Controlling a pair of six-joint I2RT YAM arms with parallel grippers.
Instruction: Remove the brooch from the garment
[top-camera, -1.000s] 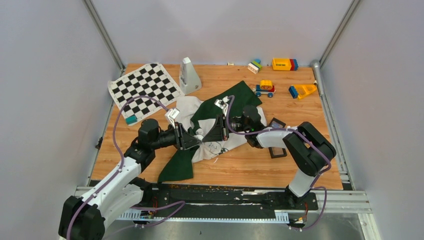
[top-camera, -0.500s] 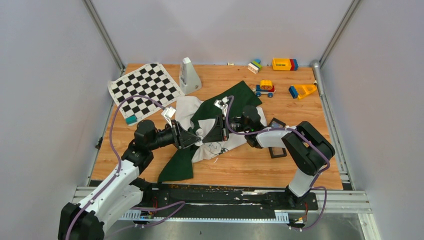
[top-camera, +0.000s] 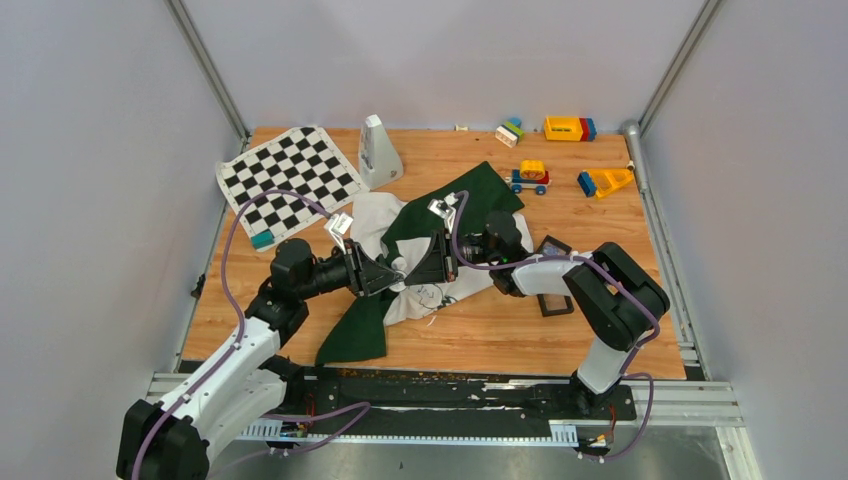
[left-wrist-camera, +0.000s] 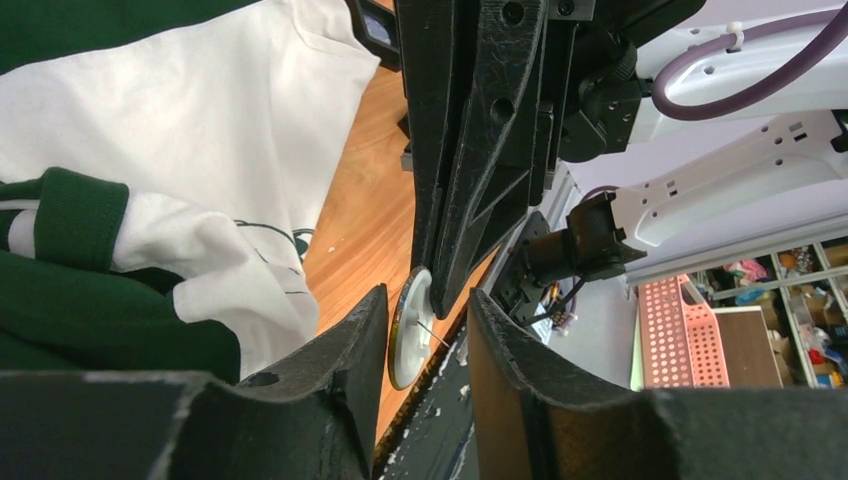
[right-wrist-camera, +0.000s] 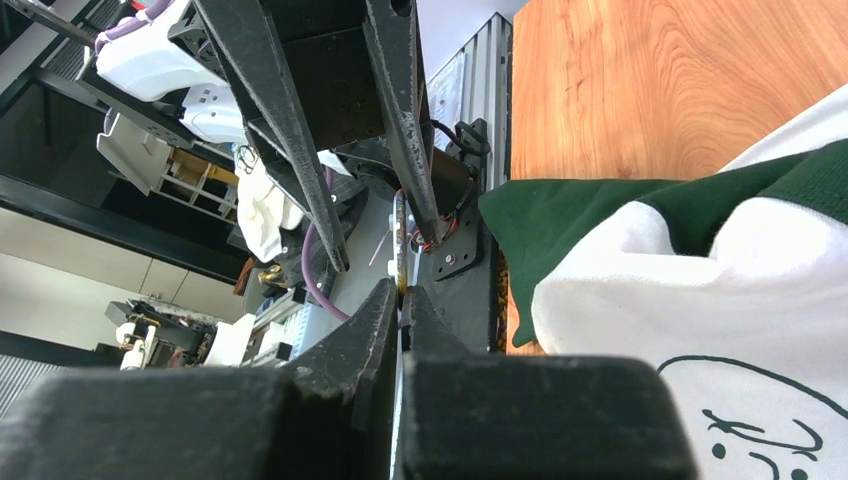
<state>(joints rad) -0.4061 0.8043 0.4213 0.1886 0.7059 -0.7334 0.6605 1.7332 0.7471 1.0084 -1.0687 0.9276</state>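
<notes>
At the middle of the table (top-camera: 600, 345), right over the crumpled garment (top-camera: 372, 214), your two grippers meet nose to nose. Your right gripper (right-wrist-camera: 402, 292) is pinched tight on the brooch (left-wrist-camera: 409, 332), gripping the little gold-rimmed disc by its rim, so its own wrist camera sees it edge-on. Your left gripper (left-wrist-camera: 427, 296) has its fingers parted, one on each side of the disc. The finger on the garment's side sits just beside the disc, and I can't tell whether it touches. From your left wrist view the brooch hangs beside the white chest fabric, over bare wood, and it looks clear of the cloth, though that view is tight. The black cartoon lines show on the white fabric just beside both grippers. The chequered mat (top-camera: 290, 175) lies well apart at the far left.
</notes>
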